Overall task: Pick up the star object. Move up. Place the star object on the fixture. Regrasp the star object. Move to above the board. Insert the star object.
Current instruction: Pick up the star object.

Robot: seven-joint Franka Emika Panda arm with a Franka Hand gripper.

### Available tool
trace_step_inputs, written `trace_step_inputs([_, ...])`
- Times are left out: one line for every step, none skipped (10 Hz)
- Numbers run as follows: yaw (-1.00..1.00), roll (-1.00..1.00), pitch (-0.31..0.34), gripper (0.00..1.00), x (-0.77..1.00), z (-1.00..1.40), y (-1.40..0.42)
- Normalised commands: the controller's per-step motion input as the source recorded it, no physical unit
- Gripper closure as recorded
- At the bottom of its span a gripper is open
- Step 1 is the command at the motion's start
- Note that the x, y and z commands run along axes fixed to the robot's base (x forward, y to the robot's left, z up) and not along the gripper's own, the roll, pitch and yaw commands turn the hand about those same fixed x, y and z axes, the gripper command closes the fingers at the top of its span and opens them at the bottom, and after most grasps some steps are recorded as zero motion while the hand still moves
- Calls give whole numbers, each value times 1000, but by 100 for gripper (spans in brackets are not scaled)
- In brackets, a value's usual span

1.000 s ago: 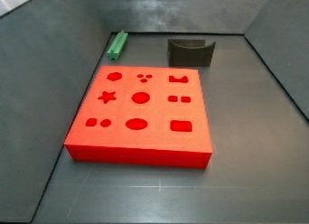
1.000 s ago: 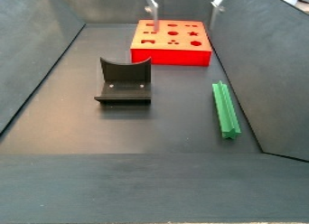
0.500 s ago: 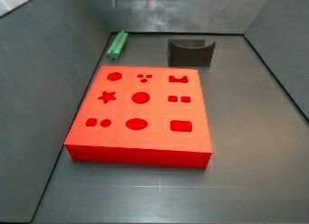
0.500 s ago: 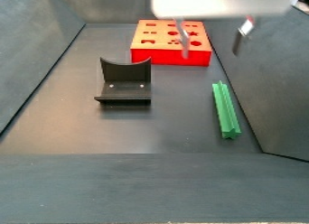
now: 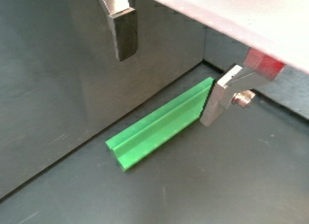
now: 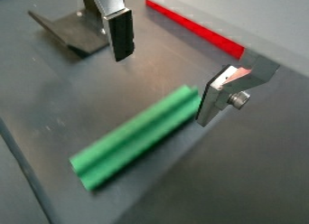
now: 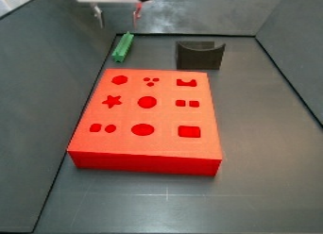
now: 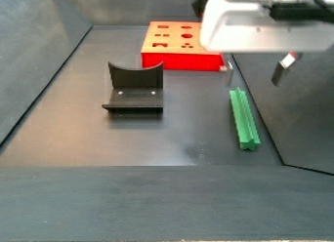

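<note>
The board, a large flat red slab w/ shaped holes [image 7: 146,120], serves as landmark. Going left to right in a side view: the fixture, a small dark grey block w/ a U-notch [image 8: 133,87], stands on the floor left of and nearer the camera than the board [image 8: 185,44], well apart from it. Right of the board lies the star object, a long slim green peg [image 8: 244,118], flat on the dark floor, lengthwise along the side wall, untouched.

What's changed: a sec ago only the finger tips showed, up over the board's far edge; half a sec ago the white body was above the board. Now the two-finger silver gripper [image 8: 253,66] has come off the board, to its right, and hangs over the peg's board-side end. From the opposite side view the gripper [image 7: 116,13] sits past the board's far left corner, above the peg [image 7: 123,46].

Both wrist views confirm: fingers spread wide, nothing between them, one plate [image 5: 121,32] to one side of the peg [image 5: 165,126], the opposite plate [image 5: 222,99] close by its other flank, apparently not touching. Same in the other wrist view: gripper [image 6: 169,63] straddles the peg [image 6: 135,137] from above, w/ fixture [image 6: 75,31] and board edge [image 6: 196,27] beyond.

Meaning: approach for step 1 looks nearly done. Next prob. descend, centre over the peg, close. Risk: the near finger clips the peg on the way down.
</note>
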Motion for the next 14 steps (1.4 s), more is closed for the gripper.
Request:
trace_step_inputs([-337, 276, -76, 0, -183, -674, 423])
trace_step_inputs([-291, 249, -67, 0, -189, -674, 454])
trace_step_inputs([-266, 241, -56, 0, -151, -660, 389])
trace_step_inputs([-334, 279, -24, 0, -37, -669, 63])
trace_step_inputs([-257, 254, -69, 0, 0, -534, 34])
trace_step_inputs([0, 0, -43, 0, -37, 0, 0])
trace_step_inputs([0, 0, 0, 0, 43, -40, 71])
trace_step_inputs([0, 20, -116, 0, 217, -466, 0])
trace_step_inputs([0, 11, -177, 0, 371, -591, 0])
trace_step_inputs([0, 4, -173, 0, 451, -566, 0])
trace_step_inputs([17, 0, -180, 0, 437, -529, 0])
trace_step_inputs([0, 0, -211, 0, 326, -531, -17])
trace_step_inputs([9, 0, -154, 0, 146, -289, 0])
trace_step_inputs([0, 0, 0, 0, 20, -126, 0])
